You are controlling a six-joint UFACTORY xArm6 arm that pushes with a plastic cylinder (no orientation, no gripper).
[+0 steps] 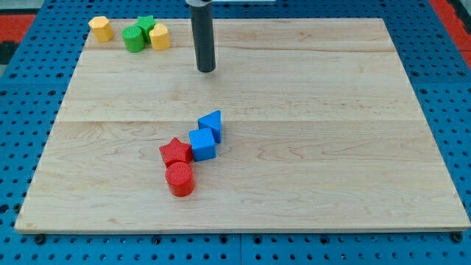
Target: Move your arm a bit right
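Note:
My tip (207,70) is the lower end of a dark rod that comes down from the view's top, a little left of centre. It touches no block. The nearest blocks are a yellow block (160,36), a green cylinder (134,38) and a green star (146,25), clustered to the tip's left near the board's top edge. Another yellow block (101,29) lies further left. Below the tip, near the board's middle, sit a blue triangular block (212,124), a blue cube (202,143), a red star (176,152) and a red cylinder (179,179), packed in a diagonal line.
The blocks lie on a pale wooden board (331,132). It rests on a blue perforated table (456,103). A red strip (452,15) shows at the view's top right corner.

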